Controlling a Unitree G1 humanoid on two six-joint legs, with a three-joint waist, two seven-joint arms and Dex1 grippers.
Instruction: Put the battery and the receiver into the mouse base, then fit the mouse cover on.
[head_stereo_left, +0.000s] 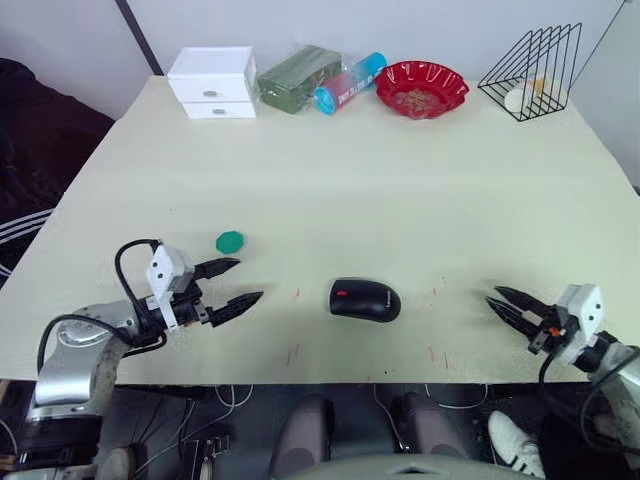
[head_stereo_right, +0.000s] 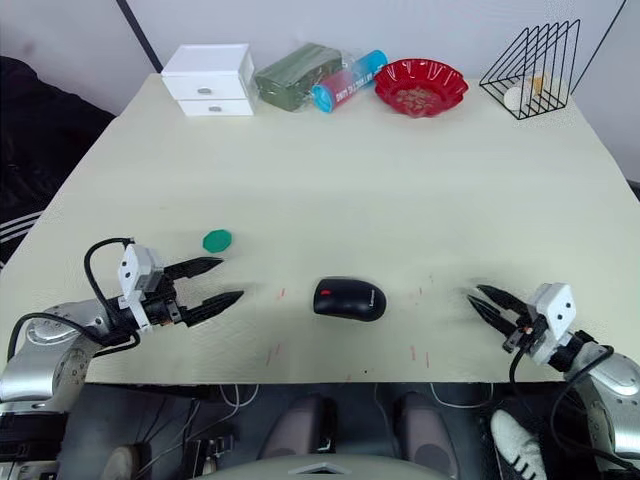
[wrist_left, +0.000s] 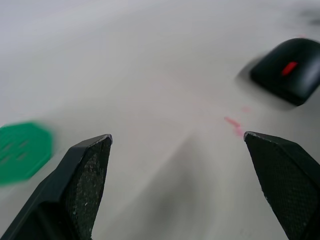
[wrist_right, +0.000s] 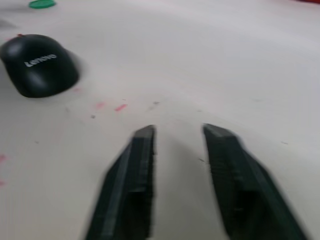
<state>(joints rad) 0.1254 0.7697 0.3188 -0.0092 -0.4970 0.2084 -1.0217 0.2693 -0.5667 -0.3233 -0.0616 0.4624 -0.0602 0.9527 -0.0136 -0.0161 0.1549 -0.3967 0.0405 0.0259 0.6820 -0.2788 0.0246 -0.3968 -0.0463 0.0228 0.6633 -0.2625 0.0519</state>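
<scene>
The mouse cover (head_stereo_left: 365, 299) is seen sitting on the pale worktop (head_stereo_left: 350, 180), near the front edge and roughly in the middle between the two arms. It's already fitted, so the whole thing reads as one closed black mouse, with a small red spot at its left end and white lettering on the back, which can be made out in the right wrist view. A few faint red marks are scattered on the worktop around it.

The left gripper (head_stereo_left: 240, 282) is held low over the worktop to the left of the mouse, well apart from it, its fingers spread wide and nothing held between them. A small green cap-like disc (head_stereo_left: 230, 241) lies just beyond its fingertips.

The right gripper (head_stereo_left: 506, 303) is moving, off to the right of the mouse, also apart from it, fingers parted a little and empty.

Along the far edge a white drawer box (head_stereo_left: 212, 81), a dark green packet (head_stereo_left: 298, 77), a blue tube (head_stereo_left: 350, 83), a red scalloped dish (head_stereo_left: 421, 87) and a black wire rack (head_stereo_left: 532, 72) are lined up.
</scene>
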